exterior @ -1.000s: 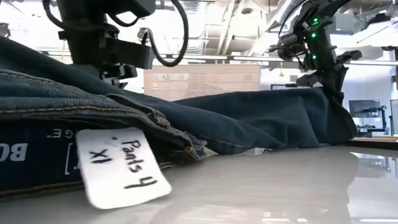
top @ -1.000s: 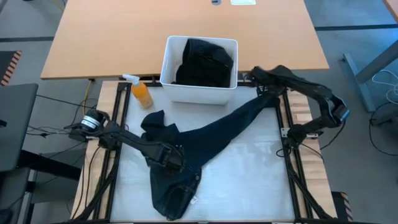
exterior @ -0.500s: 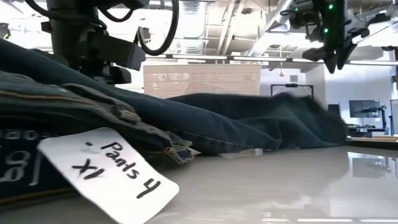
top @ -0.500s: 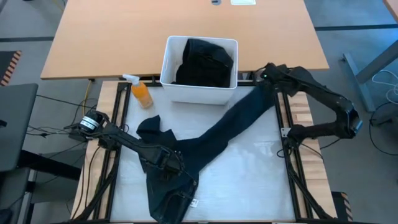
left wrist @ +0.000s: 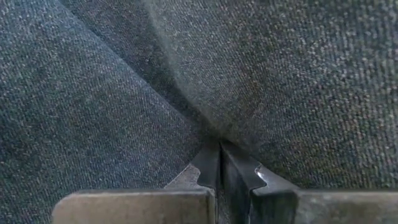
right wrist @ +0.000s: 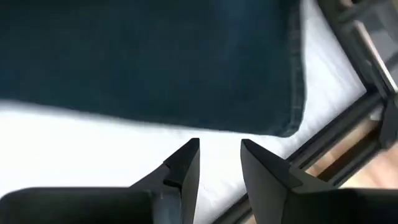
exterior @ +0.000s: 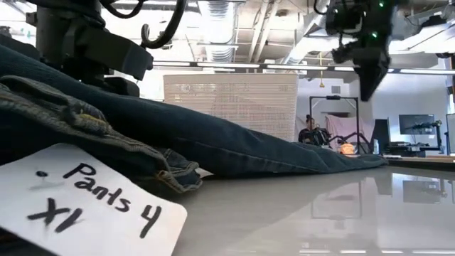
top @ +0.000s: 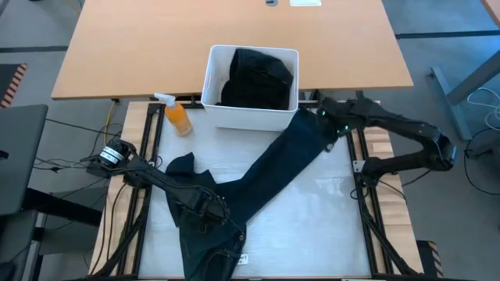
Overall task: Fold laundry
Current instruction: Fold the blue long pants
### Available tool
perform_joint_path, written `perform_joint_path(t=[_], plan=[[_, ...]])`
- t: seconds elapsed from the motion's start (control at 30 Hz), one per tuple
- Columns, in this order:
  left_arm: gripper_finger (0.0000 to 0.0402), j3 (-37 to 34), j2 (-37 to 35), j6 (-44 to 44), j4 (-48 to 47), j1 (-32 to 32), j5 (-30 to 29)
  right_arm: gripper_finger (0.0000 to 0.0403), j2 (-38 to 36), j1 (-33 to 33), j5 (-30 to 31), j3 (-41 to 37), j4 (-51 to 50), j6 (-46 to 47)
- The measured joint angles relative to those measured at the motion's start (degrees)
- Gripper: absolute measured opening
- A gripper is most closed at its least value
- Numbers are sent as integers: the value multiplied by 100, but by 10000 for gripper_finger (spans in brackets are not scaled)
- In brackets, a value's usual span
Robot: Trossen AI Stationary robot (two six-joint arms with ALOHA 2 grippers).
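Note:
Dark navy trousers point(top: 266, 168) lie slantwise on the white table point(top: 328, 226). Their waist end point(top: 211, 254), with a white paper tag point(exterior: 85, 206), is near the front left. One leg runs to the far right, and its hem point(right wrist: 292, 93) lies flat. The other leg point(top: 183, 165) is bunched at the left. My left gripper point(top: 206, 206) points down onto the trousers' upper part and is shut on the cloth. My right gripper point(right wrist: 219, 152) hangs open well above the table beside the leg's hem, with nothing between its fingers. Black clothing point(top: 258, 74) fills the white bin. My left gripper pinches the denim point(left wrist: 205, 124) between its two shut fingers, close to where the two legs meet. The fingers come from above, pointing down. Creases in the cloth run in toward the fingertips point(left wrist: 208, 163). The trousers lie on the table around the hold.
A white plastic bin point(top: 209, 90) stands at the table's far edge, with an orange spray bottle point(top: 178, 117) to its left. Black frame rails point(top: 361, 179) run along both sides. A wooden table point(top: 141, 47) stands beyond. The white surface at the near right is bare.
My right gripper has let go of the leg's end, which has dropped from raised to flat on the table. That gripper has swung toward the front and the table's middle, rolling as it went. My left gripper has dragged the waist end a little toward the near left corner.

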Motion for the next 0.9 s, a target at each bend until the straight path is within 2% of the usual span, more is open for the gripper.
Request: perform_joint_path(t=[0.1, 0.17, 0.3, 0.47, 0.7, 0.9], plan=[[0, 0, 2, -5, 2, -1, -4, 141, 28, 413, 41, -573, 525, -297], [0, 0, 4, -14, 8, -2, -6, 140, 132, 604, 183, -894, 872, -133], [0, -2, 4, -72, 65, -2, 1, 139, 485, 559, 636, -1355, 1586, 598], [0, 79, 17, -214, 35, -35, 85, 116, 1197, 378, 638, -1581, 2454, 986], [0, 256, 26, -411, -80, -321, 280, 60, 2185, 350, 628, -1577, 2335, 1132], [0, 267, 20, -501, -212, -479, -161, 14, 2783, 410, 721, -1536, 1625, 1447]])
